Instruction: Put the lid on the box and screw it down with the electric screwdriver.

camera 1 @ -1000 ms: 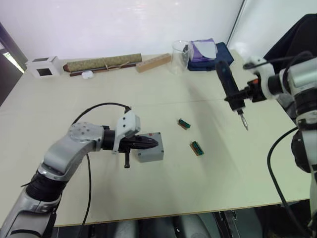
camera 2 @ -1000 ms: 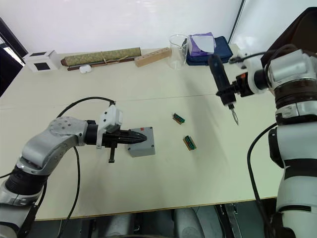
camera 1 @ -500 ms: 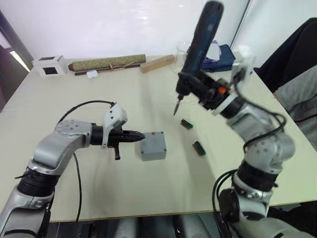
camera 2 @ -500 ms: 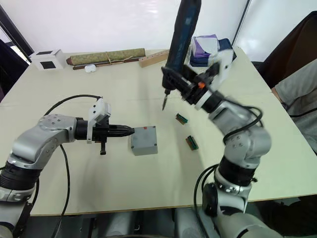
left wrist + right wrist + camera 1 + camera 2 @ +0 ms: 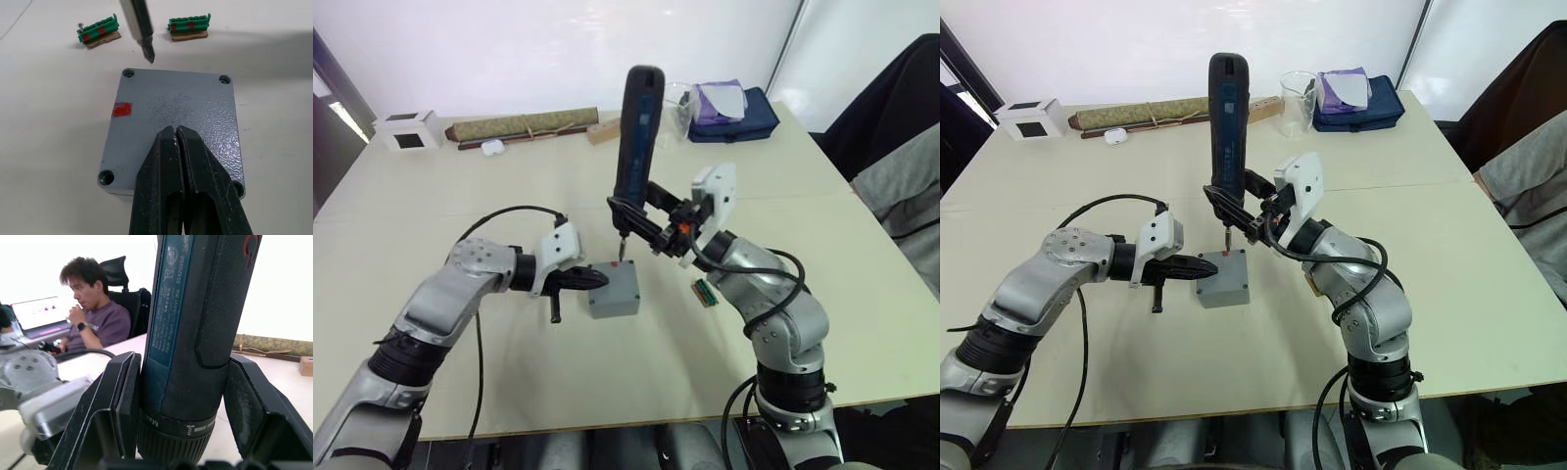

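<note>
The grey box (image 5: 615, 294) stands mid-table with the lid (image 5: 176, 105) on top, screw holes at its corners and a red mark (image 5: 122, 109) near one edge. My left gripper (image 5: 176, 131) is shut and empty, its tips lying over the lid's middle from the left (image 5: 595, 281). My right gripper (image 5: 649, 217) is shut on the electric screwdriver (image 5: 636, 127), held upright. The bit (image 5: 145, 41) points down, its tip just above the table-side corner hole (image 5: 128, 73) by the red mark. In the right wrist view the screwdriver (image 5: 195, 333) stands between both fingers.
Two green terminal blocks (image 5: 98, 33) (image 5: 190, 25) lie just right of the box. At the table's far edge are a white cube (image 5: 406, 130), a rolled olive bundle (image 5: 524, 125), a beaker (image 5: 1295, 98) and a blue bag (image 5: 739, 103). A seated person (image 5: 95, 318) is beyond the table.
My right arm swung the screwdriver in from the right, stood it upright and brought its bit over the box's corner. The left gripper stays shut at the box.
</note>
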